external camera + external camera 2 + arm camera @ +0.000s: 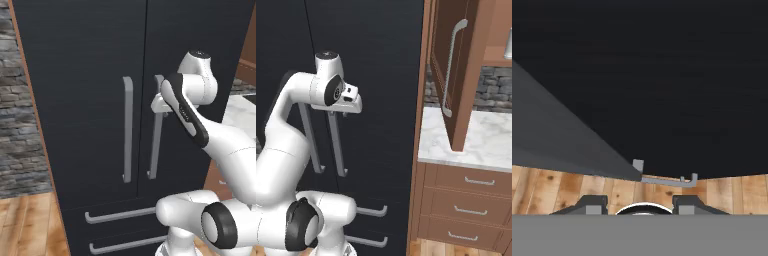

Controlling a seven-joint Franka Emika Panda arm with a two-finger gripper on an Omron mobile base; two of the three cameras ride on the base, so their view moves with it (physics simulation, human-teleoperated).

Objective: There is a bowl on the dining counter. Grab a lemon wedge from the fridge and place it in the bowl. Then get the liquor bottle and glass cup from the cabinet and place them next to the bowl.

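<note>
Two grey vertical handles on black fridge (80, 100), both doors shut. Gripper (161, 104) up against right handle (156, 145), near its top; whether fingers pinch it or stand apart, cannot tell. Left handle (128, 130) just beside. Two drawer pulls (120, 216) below. Marble counter (476, 140), brown drawers, wall cabinet door (453, 70) to right. Stone wall (15, 125), wooden floor (25, 225) at left.

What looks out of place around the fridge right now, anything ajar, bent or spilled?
The wall cabinet door to the right stands open. The fridge doors sit shut and flush, both long grey handles hang straight, and the gripper is at the right-hand handle. The wooden floor shows no spill.
</note>
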